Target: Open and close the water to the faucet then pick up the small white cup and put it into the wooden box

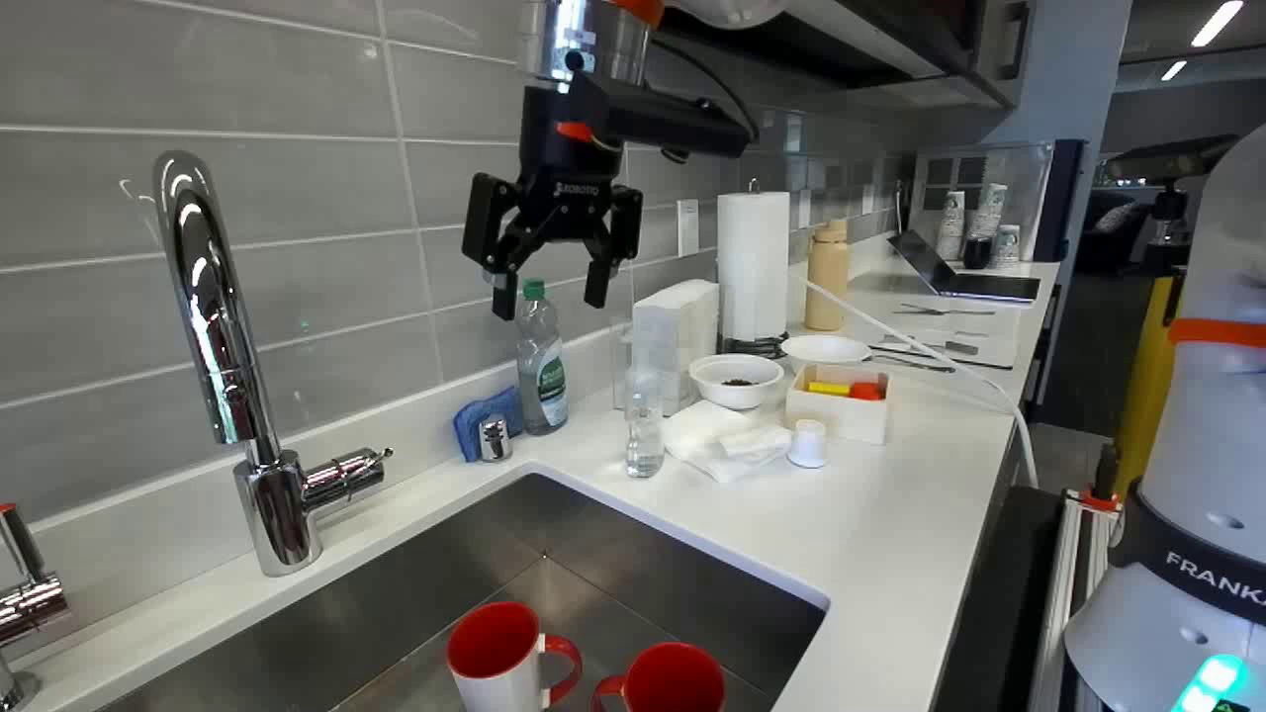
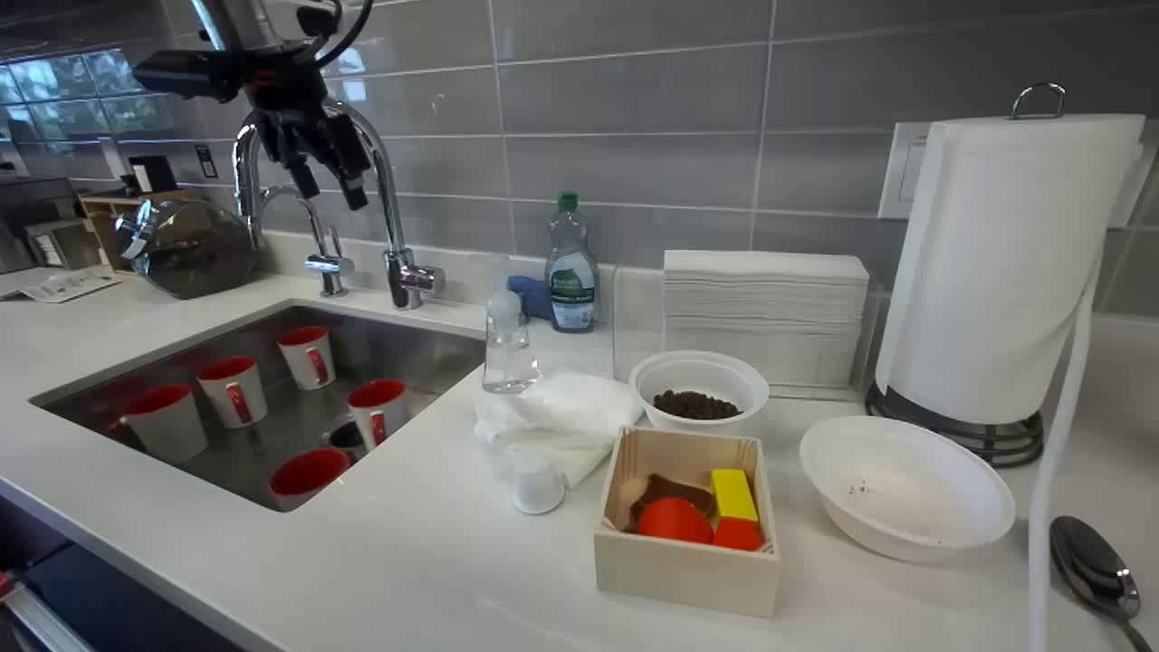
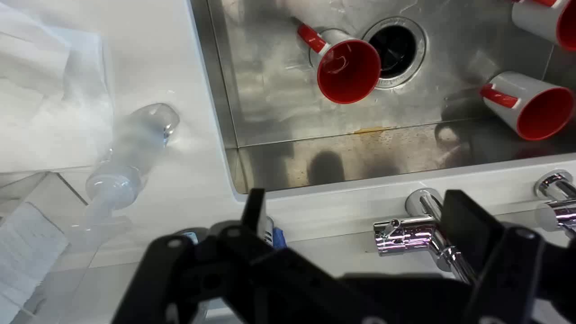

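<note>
Blk 2-finger gripper (image 1: 551,294): fingers (image 1: 504,299) apart, empty | risk: may knock tall chrome gooseneck faucet (image 1: 232,361) | cause: off-ctr approach to its short shiny side lever (image 1: 344,478)

Chrome gooseneck faucet (image 1: 229,396), small white cup (image 2: 538,484) beside open wooden box (image 2: 685,570)

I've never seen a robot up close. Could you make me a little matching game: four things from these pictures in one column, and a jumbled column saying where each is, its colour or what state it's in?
Things
1. The gripper
2. The faucet
3. The small white cup
4. The wooden box

Descriptions
A. Has a yellow block inside
B. Shiny chrome, beside the sink
C. Open, up in the air
D. On the counter, outside the wooden box

Pairs: 1-C, 2-B, 3-D, 4-A
</note>
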Controlling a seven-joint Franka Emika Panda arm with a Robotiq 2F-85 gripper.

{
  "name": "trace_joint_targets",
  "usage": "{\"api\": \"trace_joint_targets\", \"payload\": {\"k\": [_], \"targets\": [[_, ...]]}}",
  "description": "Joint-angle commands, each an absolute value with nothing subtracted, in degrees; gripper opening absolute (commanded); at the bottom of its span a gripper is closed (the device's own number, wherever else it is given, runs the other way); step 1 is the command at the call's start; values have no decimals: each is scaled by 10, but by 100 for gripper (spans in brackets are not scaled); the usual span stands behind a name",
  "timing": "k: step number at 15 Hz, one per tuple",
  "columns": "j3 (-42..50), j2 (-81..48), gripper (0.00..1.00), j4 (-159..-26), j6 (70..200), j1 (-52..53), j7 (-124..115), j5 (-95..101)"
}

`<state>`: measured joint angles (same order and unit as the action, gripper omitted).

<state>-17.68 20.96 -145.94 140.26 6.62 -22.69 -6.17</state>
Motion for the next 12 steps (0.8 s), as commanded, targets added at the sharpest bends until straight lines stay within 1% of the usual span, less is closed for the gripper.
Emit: {"api": "trace_joint_targets", "payload": {"k": [1, 4, 7, 12], "targets": [[-168, 209, 100, -1459, 1401, 74, -230, -57], [-173, 201, 100, -1458, 1409, 69, -239, -47], [-175, 160, 100, -1449, 1432, 61, -247, -36], [-152, 79, 100, -1428, 1479, 74, -227, -70]]}}
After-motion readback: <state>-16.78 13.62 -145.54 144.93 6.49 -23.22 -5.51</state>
